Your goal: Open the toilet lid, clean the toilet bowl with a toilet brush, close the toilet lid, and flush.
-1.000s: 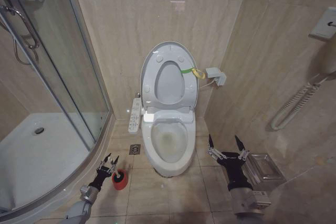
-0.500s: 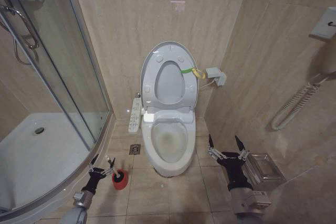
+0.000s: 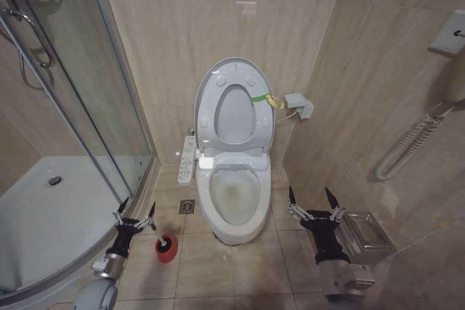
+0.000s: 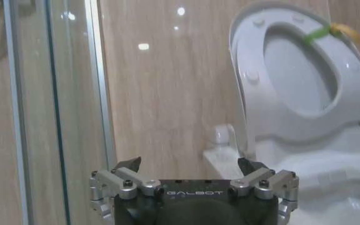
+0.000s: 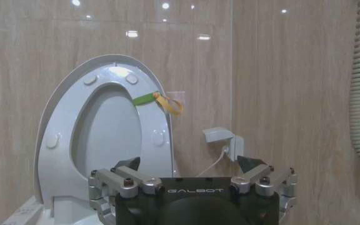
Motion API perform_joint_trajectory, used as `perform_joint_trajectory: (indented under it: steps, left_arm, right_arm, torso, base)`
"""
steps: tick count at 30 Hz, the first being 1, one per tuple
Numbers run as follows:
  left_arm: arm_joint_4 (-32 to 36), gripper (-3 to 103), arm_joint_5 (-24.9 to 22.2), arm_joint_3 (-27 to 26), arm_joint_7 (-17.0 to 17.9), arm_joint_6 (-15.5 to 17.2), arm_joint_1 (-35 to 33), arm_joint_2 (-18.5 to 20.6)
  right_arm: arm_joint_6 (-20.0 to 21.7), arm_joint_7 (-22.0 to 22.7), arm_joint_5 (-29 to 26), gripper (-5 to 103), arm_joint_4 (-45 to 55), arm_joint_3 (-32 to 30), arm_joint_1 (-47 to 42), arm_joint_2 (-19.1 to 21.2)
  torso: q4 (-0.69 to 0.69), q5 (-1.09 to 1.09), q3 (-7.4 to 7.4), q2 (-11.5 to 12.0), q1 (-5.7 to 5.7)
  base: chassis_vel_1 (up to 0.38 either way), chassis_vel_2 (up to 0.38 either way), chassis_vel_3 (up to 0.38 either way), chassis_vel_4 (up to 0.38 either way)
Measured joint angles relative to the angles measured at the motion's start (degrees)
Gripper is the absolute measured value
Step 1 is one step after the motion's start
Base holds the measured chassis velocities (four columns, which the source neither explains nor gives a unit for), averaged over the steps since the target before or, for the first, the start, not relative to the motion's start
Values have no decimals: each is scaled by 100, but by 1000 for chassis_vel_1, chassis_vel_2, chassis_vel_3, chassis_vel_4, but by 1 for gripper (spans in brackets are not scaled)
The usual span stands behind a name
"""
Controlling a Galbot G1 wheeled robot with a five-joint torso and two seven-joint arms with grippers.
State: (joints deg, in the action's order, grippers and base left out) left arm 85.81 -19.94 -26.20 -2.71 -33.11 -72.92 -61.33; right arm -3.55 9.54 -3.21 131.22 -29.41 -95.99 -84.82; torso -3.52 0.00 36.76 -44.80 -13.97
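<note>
Here, nearest the camera in the head view, the left gripper (image 3: 134,217) hangs low above the tiled floor (image 3: 218,266) beside the curved base of the glass shower enclosure (image 3: 73,143), its fingers spread apart and holding nothing. Just beside it, toward the toilet, a small red holder cup (image 3: 166,247) stands on the floor tiles with a dark brush head in it; the thin handle of the toilet brush (image 3: 166,242) cannot be made out clearly. The right gripper (image 3: 314,202) hovers on the other side of the toilet, its fingers likewise wide apart and empty, next to a metal box (image 3: 363,234) against the right wall.

Between the two arms sits the toilet bowl (image 3: 234,194), its white basin uncovered, with the long button panel (image 3: 187,160) running along its left side. A small floor drain (image 3: 187,207) lies in the tiles just left of the bowl's base.

Farther back, the toilet lid (image 3: 234,103) stands upright against the beige tiled back wall with the ring-shaped seat raised against it, a yellow-green band (image 3: 264,99) tied at its right edge. The left wrist view shows the raised lid (image 4: 305,79) and the band (image 4: 330,32) beyond that gripper's open fingers (image 4: 129,164); the right wrist view shows the same lid (image 5: 105,126) and a small white wall socket (image 5: 221,137) beside it.
</note>
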Motion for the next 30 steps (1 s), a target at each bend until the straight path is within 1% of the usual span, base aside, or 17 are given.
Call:
perform_joint_trajectory:
  steps: [2, 3, 4, 6, 7, 8, 10, 11, 12, 14, 15, 19, 21, 23, 27, 28, 30]
  left_arm:
    - [559, 100, -121, -140, 272, 389, -200, 111]
    - [814, 100, -215, -226, 317, 572, -301, 150]
    - [814, 100, -215, -226, 317, 572, -301, 150]
    - [1277, 102, -286, -366, 342, 824, -494, 186]
    - [1277, 102, -286, -366, 342, 824, -494, 186]
    - [1451, 102, -254, -401, 343, 910, -566, 182]
    - [1915, 102, -188, -434, 503, 1311, -697, 105]
    - [2184, 96, -186, -433, 661, 1609, -748, 51]
    - [2184, 96, -186, -433, 661, 1609, -748, 51]
    - [2567, 96, -186, -449, 823, 1999, -831, -19]
    - [2728, 96, -180, -480, 847, 2103, -870, -42]
    - [2935, 96, -179, -585, 846, 2262, -907, -63]
    - [2995, 97, -231, -791, 796, 2454, -851, -148]
    - [2990, 97, -238, -861, 764, 2485, -813, -193]
    - [2936, 98, -315, -1087, 711, 2633, -696, -514]
    - [2936, 98, -315, -1087, 711, 2633, -696, -514]
    - [2982, 98, -320, -1131, 726, 2671, -769, -657]
  right_arm:
    - [0, 0, 0, 100, 0, 0, 0, 0]
    - [0, 1, 0, 100, 0, 0, 0, -1]
    - [0, 1, 0, 100, 0, 0, 0, -1]
    - [0, 0, 0, 100, 0, 0, 0, -1]
    - [0, 0, 0, 100, 0, 0, 0, -1]
    - [0, 1, 1, 100, 0, 0, 0, 0]
    - [0, 0, 1, 100, 0, 0, 0, 0]
    - [0, 0, 0, 100, 0, 0, 0, 0]
    - [0, 0, 0, 100, 0, 0, 0, 0]
    - [0, 0, 0, 100, 0, 0, 0, -1]
    - [0, 0, 0, 100, 0, 0, 0, 0]
    - [0, 0, 0, 100, 0, 0, 0, 0]
    - [0, 0, 0, 100, 0, 0, 0, -1]
    - [0, 0, 1, 100, 0, 0, 0, 0]
    - [0, 0, 0, 100, 0, 0, 0, -1]
    - [0, 0, 0, 100, 0, 0, 0, -1]
    - [0, 0, 0, 100, 0, 0, 0, 0]
  torso:
    - [0, -1, 0, 0, 0]
    - [-1, 0, 0, 0, 0]
    - [-1, 0, 0, 0, 0]
    - [1, 1, 0, 0, 0]
    - [1, 1, 0, 0, 0]
    - [1, -2, 0, 0, 0]
    - [1, 0, 0, 0, 0]
    - [0, -1, 0, 0, 0]
    - [0, -1, 0, 0, 0]
    - [-1, 0, 0, 0, 0]
    - [-1, 0, 0, 0, 0]
    - [0, 1, 0, 0, 0]
    - [0, 0, 0, 0, 0]
    - [1, 0, 0, 0, 0]
    - [-1, -1, 0, 0, -1]
    - [-1, -1, 0, 0, -1]
    - [-1, 0, 0, 0, -1]
  base:
    - [0, 0, 0, 0]
    - [0, 0, 0, 0]
    - [0, 0, 0, 0]
    - [0, 0, 0, 0]
    - [0, 0, 0, 0]
    - [0, 0, 0, 0]
    - [0, 0, 0, 0]
    - [0, 0, 0, 0]
    - [0, 0, 0, 0]
    - [0, 0, 0, 0]
    - [0, 0, 0, 0]
    - [0, 0, 0, 0]
    - [0, 0, 0, 0]
    - [0, 0, 0, 0]
    - [0, 0, 0, 0]
    - [0, 0, 0, 0]
    - [0, 0, 0, 0]
